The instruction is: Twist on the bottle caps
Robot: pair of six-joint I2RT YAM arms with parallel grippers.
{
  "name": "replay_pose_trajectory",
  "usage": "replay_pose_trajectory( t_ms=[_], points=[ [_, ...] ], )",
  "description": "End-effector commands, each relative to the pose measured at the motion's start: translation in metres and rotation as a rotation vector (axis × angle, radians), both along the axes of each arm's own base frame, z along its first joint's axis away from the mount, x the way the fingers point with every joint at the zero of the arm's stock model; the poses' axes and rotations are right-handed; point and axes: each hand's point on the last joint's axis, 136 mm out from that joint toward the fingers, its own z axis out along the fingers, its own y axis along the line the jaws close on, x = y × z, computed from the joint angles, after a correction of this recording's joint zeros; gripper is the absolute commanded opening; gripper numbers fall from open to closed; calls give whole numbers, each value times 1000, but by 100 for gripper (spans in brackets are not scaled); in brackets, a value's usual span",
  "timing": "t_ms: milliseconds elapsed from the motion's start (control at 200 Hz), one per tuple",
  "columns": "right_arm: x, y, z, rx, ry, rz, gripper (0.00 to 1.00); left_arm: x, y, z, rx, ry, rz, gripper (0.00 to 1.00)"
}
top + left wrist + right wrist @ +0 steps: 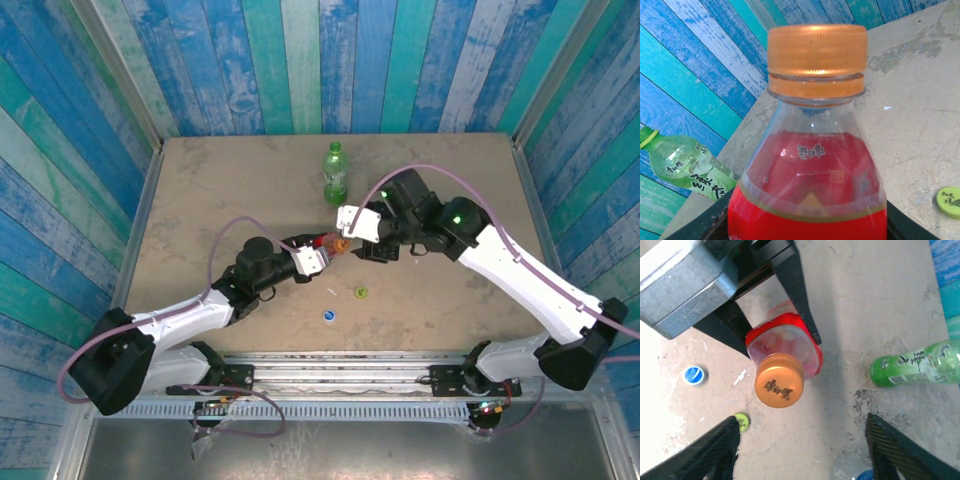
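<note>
Table [200, 200] | red bottle [807, 175] base cut off | clear bottle [847, 471] mostly hidden

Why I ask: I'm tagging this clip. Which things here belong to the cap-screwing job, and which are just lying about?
For the job: red bottle with the orange cap on it.
Lying about: green bottle; blue cap; yellow-green cap; small white scrap on the table.
</note>
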Motion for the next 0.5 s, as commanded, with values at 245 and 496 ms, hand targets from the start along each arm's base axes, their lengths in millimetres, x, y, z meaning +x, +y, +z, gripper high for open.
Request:
replay_pose_trajectory(
  t_ms=[245,496],
  points=[
    [-8,16,-22,-90,21,130,54,-3,-1,19,-31,-42,-17,52],
    [-4,22,-27,-102,32,115,40,-5,-2,20,-37,-43,-25,52]
  ],
)
